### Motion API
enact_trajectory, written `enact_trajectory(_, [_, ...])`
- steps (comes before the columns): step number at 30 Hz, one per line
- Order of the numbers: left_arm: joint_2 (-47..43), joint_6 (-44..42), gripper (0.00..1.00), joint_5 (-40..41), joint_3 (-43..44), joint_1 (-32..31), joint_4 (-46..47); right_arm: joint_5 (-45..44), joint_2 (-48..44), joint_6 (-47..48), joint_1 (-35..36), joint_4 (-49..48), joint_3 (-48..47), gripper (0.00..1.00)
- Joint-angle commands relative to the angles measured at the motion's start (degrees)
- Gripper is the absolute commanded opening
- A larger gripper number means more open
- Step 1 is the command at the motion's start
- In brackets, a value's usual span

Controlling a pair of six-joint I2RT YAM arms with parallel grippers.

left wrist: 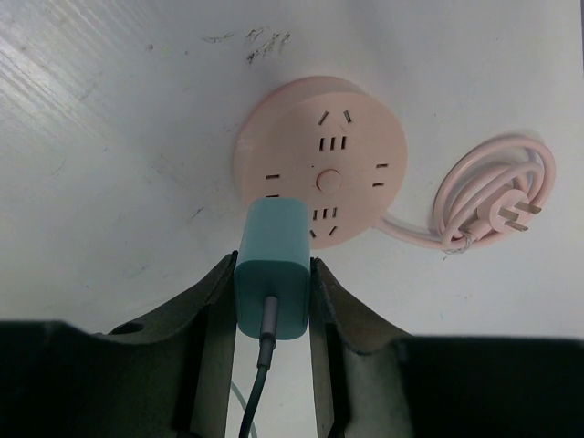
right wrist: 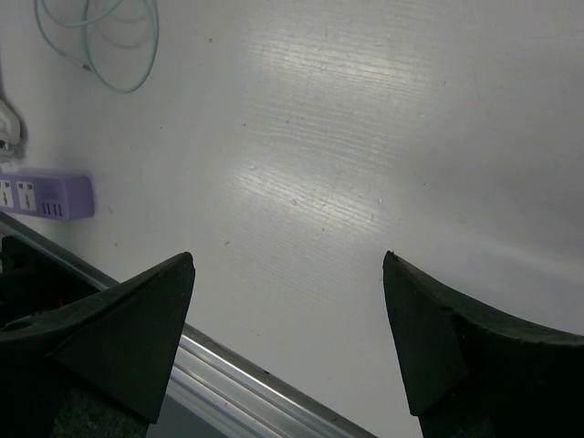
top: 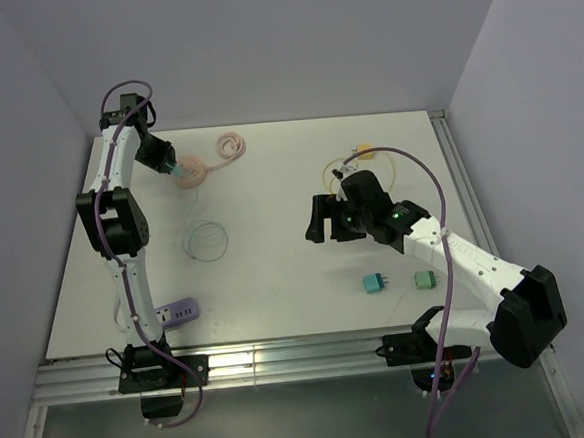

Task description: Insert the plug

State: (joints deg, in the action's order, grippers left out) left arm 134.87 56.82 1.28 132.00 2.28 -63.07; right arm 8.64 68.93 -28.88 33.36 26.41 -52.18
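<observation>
My left gripper (left wrist: 272,266) is shut on a teal charger plug (left wrist: 273,269) with a grey cable coming out of its back. The plug's front end sits against the near edge of a round pink socket hub (left wrist: 321,162); whether the prongs are in a slot is hidden. In the top view the left gripper (top: 171,168) is at the pink hub (top: 192,173) at the back left. My right gripper (top: 332,219) is open and empty above the middle of the table; in its wrist view its fingers (right wrist: 119,315) frame bare table.
The hub's pink cord and plug (left wrist: 497,201) lie coiled to its right. A light teal cable loop (top: 205,239) lies mid-left. A purple power strip (top: 178,312) is at the front left. Two teal adapters (top: 375,282) (top: 424,280) lie front right. A yellow item (top: 365,155) with a thin cable sits at the back right.
</observation>
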Motion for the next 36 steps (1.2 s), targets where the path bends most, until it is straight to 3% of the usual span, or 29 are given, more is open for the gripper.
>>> enact_trajectory(1, [0.3, 0.6, 0.0, -0.8, 0.2, 0.2, 2.6, -0.3, -1.0, 0.3, -0.4, -0.1, -2.5, 0.9])
enact_trajectory(18, [2.3, -2.6, 0.0, -1.5, -0.9, 0.0, 4.5, -0.6, -1.5, -0.4, -0.4, -0.7, -1.7, 0.9])
enact_trajectory(25, [2.3, -3.3, 0.0, 3.4, -1.8, 0.0, 2.3, -0.1, -1.3, -0.6, -0.4, -0.8, -1.6, 0.9])
enact_trajectory(36, [2.1, -3.7, 0.0, 4.1, -3.0, 0.0, 0.8, 0.1, -0.8, -0.6, -0.4, -1.2, -1.7, 0.9])
